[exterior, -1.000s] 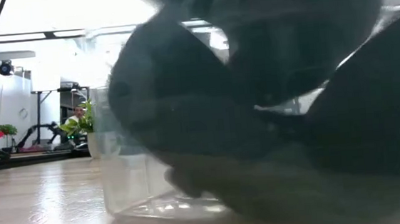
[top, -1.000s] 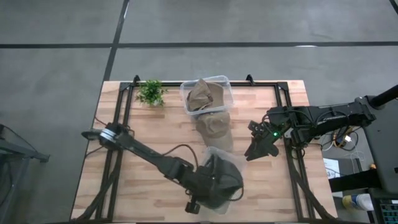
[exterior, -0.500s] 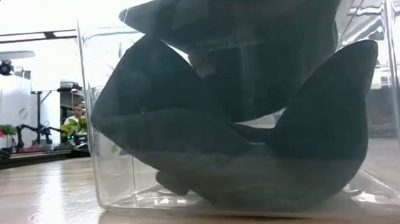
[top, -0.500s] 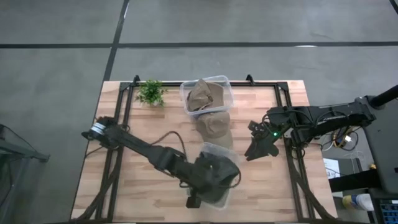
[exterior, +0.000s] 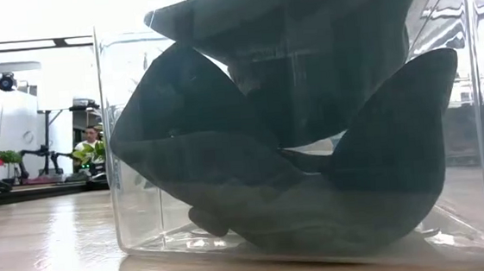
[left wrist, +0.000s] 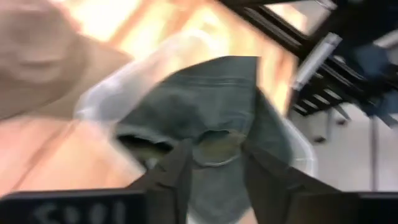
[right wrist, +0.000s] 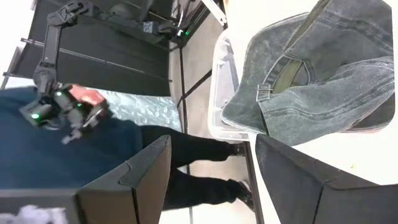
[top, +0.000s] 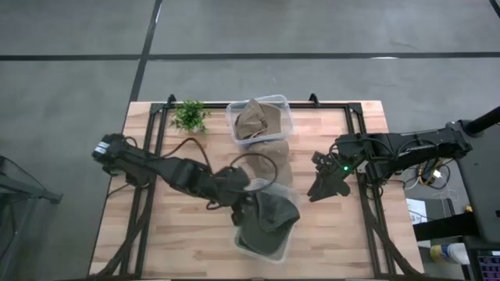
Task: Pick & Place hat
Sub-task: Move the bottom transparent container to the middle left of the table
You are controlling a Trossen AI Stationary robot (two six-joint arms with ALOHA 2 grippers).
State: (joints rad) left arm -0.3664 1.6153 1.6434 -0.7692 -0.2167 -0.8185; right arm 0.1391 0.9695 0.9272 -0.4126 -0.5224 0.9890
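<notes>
While the denim hat (top: 269, 218) fills its clear bin (top: 251, 248), left gripper (top: 239, 212) seemingly parted just beside

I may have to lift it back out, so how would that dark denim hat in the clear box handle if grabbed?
The hat is probably floppy: it lies crumpled and folded inside the clear box. Likely light, since it sags without pressing flat. Its brim may catch on the box wall.

A dark denim hat (right wrist: 317, 81) sits in a clear bin (right wrist: 221, 93).

Small green plant (top: 189, 115) (table's far edge)
</notes>
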